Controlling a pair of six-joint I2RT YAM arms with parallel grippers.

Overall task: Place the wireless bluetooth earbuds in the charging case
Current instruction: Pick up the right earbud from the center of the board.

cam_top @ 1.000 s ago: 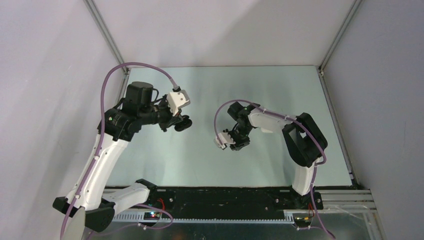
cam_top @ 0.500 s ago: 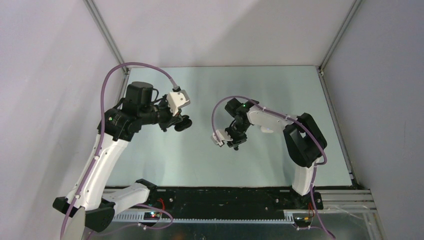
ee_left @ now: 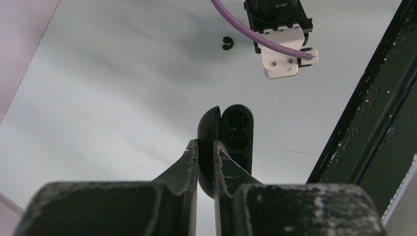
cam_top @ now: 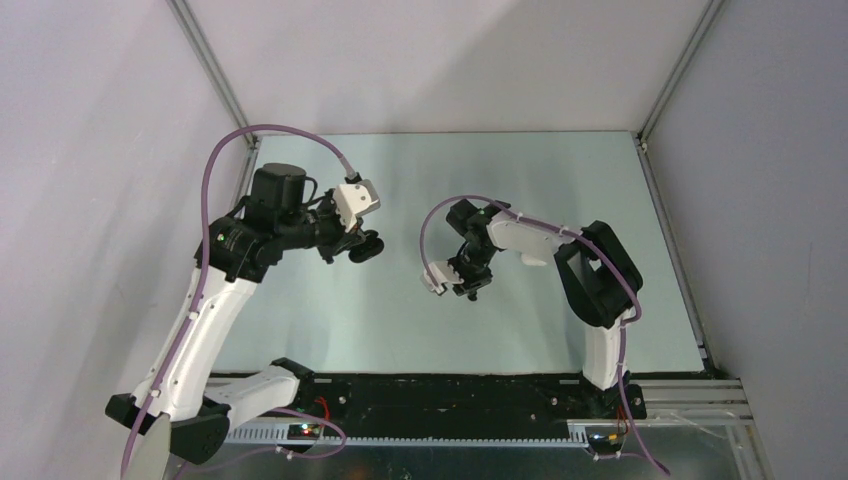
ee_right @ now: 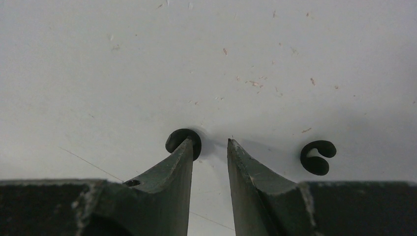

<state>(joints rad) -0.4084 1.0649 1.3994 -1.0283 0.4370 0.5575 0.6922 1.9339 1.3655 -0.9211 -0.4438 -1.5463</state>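
Observation:
My left gripper (ee_left: pixel 205 143) is shut on the lid of the charging case (ee_left: pixel 238 129), a glossy black oval held open above the table, with its dark sockets facing the camera. From above, this gripper (cam_top: pixel 364 248) hangs left of centre. My right gripper (ee_right: pixel 209 142) points down at the table with its jaws open and nothing between them. One black earbud (ee_right: pixel 180 138) lies just outside the tip of its left finger, partly hidden by it. A second black earbud (ee_right: pixel 318 157), hook-shaped, lies to the right of the right finger. The left wrist view shows one earbud (ee_left: pixel 226 43) beside the right wrist.
The pale table (cam_top: pixel 520 180) is walled by grey panels at the back and sides. A black rail (cam_top: pixel 450 395) runs along the near edge by the arm bases. Purple cables loop over both arms.
The right arm has shifted a little to the left, carrying its gripper over the table. The left arm and the case have not moved.

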